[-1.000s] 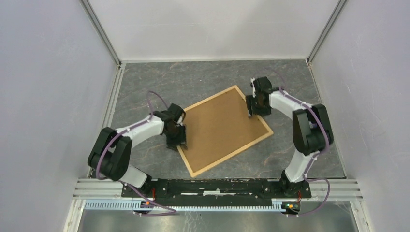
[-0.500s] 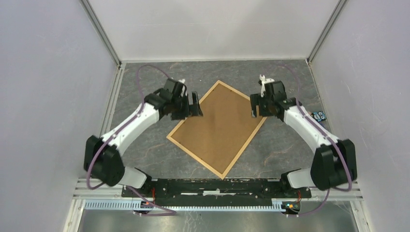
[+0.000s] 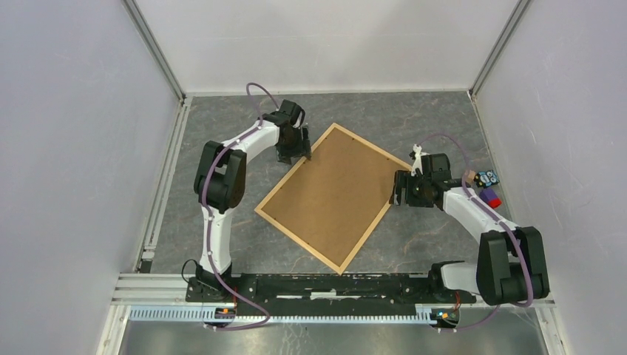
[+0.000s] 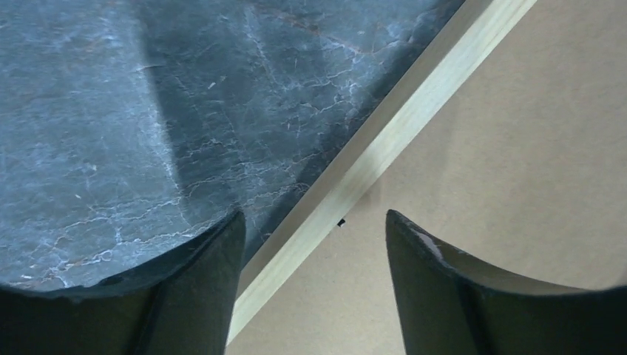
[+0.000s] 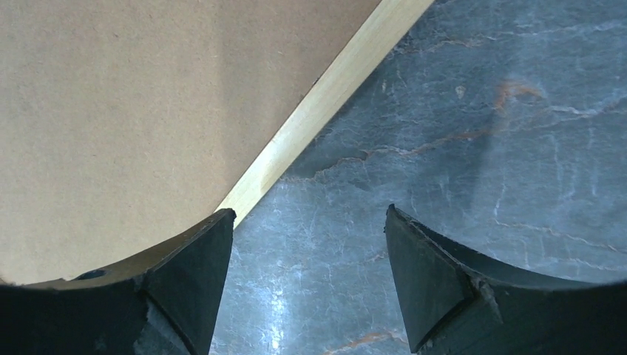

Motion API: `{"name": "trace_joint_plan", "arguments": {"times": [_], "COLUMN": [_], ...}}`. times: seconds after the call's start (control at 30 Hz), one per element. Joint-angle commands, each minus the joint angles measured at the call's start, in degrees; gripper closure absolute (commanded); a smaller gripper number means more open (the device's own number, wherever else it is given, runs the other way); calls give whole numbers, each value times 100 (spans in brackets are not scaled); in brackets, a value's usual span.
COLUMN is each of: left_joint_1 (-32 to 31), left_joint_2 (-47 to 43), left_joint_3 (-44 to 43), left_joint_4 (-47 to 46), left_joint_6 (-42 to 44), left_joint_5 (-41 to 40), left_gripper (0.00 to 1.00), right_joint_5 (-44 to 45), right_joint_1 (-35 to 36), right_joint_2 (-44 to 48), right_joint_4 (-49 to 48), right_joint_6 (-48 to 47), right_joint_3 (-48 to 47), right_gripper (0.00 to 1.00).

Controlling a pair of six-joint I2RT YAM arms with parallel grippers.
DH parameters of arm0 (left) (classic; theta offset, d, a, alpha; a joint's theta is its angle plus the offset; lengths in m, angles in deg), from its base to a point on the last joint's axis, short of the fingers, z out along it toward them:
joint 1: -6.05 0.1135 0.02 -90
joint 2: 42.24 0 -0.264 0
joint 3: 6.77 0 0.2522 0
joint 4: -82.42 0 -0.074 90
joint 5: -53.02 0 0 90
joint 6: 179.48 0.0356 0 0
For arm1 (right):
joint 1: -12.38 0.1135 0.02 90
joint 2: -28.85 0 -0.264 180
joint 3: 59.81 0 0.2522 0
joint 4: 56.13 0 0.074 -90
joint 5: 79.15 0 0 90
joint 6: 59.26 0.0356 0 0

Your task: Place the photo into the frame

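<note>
Top external: one frame (image 3: 299,242) (one backing board (image 3: 333,196))

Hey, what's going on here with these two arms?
Two robot arms are working on a wooden frame lying flat on the table with a brown board facing up. The left gripper hangs open over the frame's far-left edge, the right gripper open over its right edge. Neither holds anything.

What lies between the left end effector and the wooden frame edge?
Nothing visible. The open left end effector is directly over the frame strip, one finger over the table, the other over the brown board.
</note>
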Motion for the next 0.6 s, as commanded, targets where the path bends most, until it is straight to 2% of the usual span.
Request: {"name": "trace_joint_plan", "arguments": {"times": [0.0,0.2,0.37,0.47,0.57], "left_joint_1": [-151,-367,-379,-433,-552], "left_joint_2": [193,163,-537,-1077,-1723], "left_joint_3": [-392,-29,1201,1934,2646], "left_joint_4": [362,973,996,909,829], "left_joint_6": [386,246,70,21,-74], "left_joint_5": [-175,-699,-613,-394,-132], "left_gripper": [30,51,67,73,73], "right_joint_5": [-318,-360,-82,147,316], "right_joint_1": [-40,-34,-39,-35,-33], "right_joint_2": [-220,-475,-487,-556,-658], "right_joint_4": [-496,-532,-341,-145,16], "right_joint_6": [64,36,-49,-159,-235], "right_joint_3": [87,-39,-230,-420,-588], "right_gripper": [20,21,21,21,22]}}
